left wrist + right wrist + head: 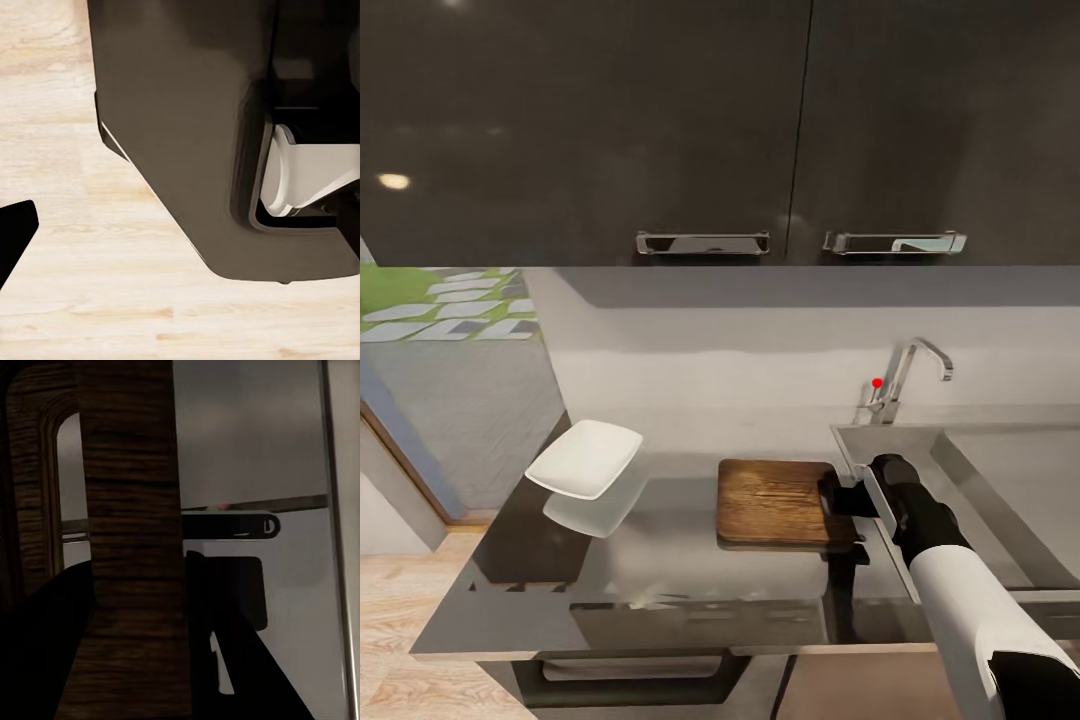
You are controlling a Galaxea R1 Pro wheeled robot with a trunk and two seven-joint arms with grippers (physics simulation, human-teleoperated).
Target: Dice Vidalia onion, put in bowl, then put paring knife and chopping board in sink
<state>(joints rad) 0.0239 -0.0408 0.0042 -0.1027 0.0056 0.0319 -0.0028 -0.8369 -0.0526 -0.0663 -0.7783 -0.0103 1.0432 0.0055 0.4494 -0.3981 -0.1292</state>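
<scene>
At the left of the head view, the white bowl [584, 457] sits near the left end of the glossy dark worktop [660, 590], its reflection showing on the slab just below it. Right of centre is the chopping board [775, 502], held level just above the worktop with its right end just beside the sink [1000, 500]. The right end effector [840, 497] is at that right end of the board, its dark fingers set against the board's edge; in the right wrist view the board's slotted handle bar [131, 547] runs up the middle of the frame between the two dark fingers [225, 660], so the end effector appears closed on the handle bar of the board. The black-and-white right arm [960, 590] reaches in from the lower right of the frame, crossing the sink's near-left rim. Above the sink, at the back left corner of the basin, stands the chrome tap [910, 375] with its red knob [876, 382]. The left wrist view shows light wooden floor [75, 225] and a dark robot body [180, 127]; a black tip sits at the lower left edge, and I cannot tell how far open the left end effector is.
</scene>
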